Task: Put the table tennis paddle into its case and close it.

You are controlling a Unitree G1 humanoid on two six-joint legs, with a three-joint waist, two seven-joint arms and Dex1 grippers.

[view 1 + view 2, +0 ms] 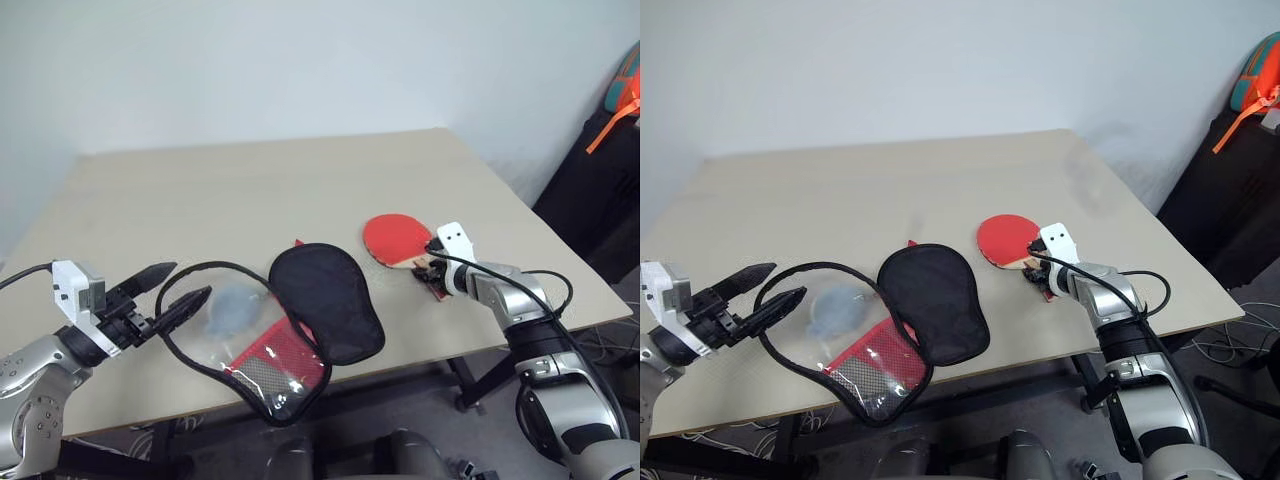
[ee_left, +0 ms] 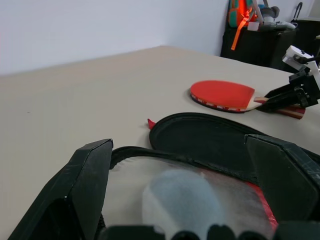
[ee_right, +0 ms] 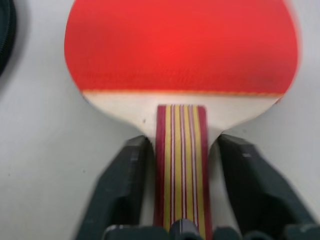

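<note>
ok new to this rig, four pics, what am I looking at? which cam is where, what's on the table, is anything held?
It is a two-armed humanoid robot; each arm ends in a two-fingered black pincer. The two wide pictures come from the stereo camera on its head, looking down over a beige table. The other two come from wrist cameras, looking along each pincer's fingers.

On the table lie the open black case, a pale blue-grey soft lump on the case's clear side, and the red table tennis paddle.

The left pincer is open at the case's rim, holding nothing. The right pincer straddles the paddle's striped handle, fingers on either side; a firm grip cannot be confirmed.
</note>
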